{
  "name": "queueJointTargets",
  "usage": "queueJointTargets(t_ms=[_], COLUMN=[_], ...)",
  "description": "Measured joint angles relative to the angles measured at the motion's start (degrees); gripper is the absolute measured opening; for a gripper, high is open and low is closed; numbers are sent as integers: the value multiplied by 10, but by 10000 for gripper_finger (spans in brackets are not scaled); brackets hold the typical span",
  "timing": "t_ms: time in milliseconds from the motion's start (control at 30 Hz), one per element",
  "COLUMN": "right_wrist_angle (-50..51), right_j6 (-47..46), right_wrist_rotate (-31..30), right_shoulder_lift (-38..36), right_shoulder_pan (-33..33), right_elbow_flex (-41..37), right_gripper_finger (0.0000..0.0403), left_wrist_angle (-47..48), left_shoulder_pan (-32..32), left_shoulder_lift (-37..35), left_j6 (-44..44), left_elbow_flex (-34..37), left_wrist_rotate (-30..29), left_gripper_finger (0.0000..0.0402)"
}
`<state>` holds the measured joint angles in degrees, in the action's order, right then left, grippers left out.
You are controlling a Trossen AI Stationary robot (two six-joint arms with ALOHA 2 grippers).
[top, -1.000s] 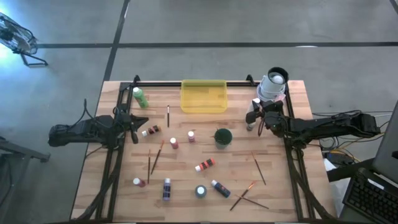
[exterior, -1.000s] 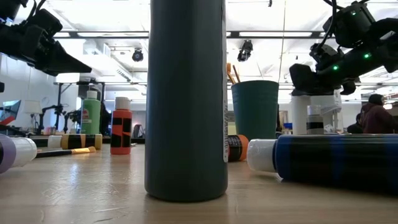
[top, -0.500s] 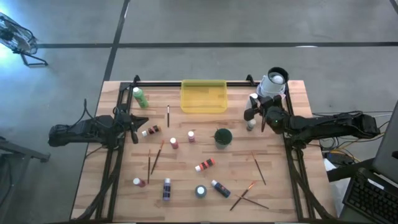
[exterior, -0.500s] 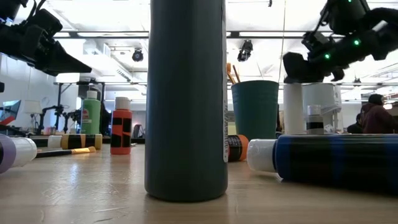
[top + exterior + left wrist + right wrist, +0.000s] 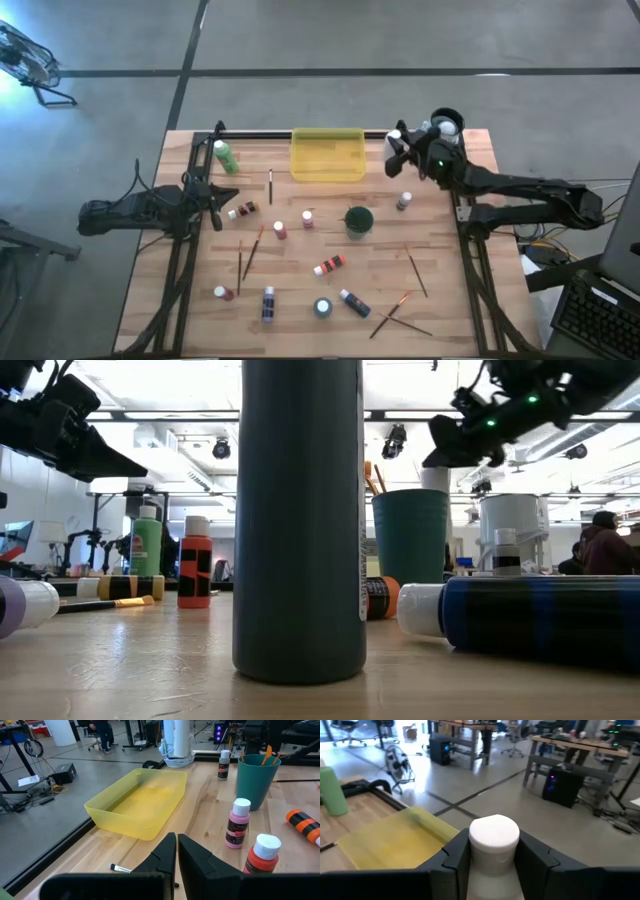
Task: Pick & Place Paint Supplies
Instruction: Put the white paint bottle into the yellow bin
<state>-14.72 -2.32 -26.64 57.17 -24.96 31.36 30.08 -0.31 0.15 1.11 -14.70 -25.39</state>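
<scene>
The right gripper (image 5: 492, 857) clamps a white-capped bottle (image 5: 494, 837) between its jaws, now carried nearer the yellow tray (image 5: 327, 155) at the table's far edge; the left gripper (image 5: 176, 857) waits shut.

Even overhead light fills the high view; the wooden tabletop (image 5: 300, 290) reads bright and things on it throw only faint, short shadows. A patch of glare sits at the upper left of that frame, on the grey floor. In the low view, ceiling lamps (image 5: 220, 448) blaze white across the top, so the arms stand in near silhouette, and the tall grey bottle (image 5: 300, 520) at centre looms soft and oversized. The left wrist view is sharp in mid-distance, its near dark fingers (image 5: 192, 857) blurred. The right wrist view is soft throughout, the background hazy.
</scene>
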Motion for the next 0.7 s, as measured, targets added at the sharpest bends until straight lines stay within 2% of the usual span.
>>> queueJointTargets(t_ms=[233,700], right_wrist_angle=[-3,-8], right_j6=[9,35], right_wrist_rotate=[116,281], right_shoulder_lift=[96,246], right_shoulder_pan=[-59,-126], right_elbow_flex=[75,216], right_gripper_finger=[115,117], left_wrist_angle=[0,0], left_shoulder_pan=[0,0], left_shoulder_lift=[0,0], left_j6=[0,0], left_elbow_flex=[0,0], left_wrist_rotate=[0,0], left_gripper_finger=[23,23])
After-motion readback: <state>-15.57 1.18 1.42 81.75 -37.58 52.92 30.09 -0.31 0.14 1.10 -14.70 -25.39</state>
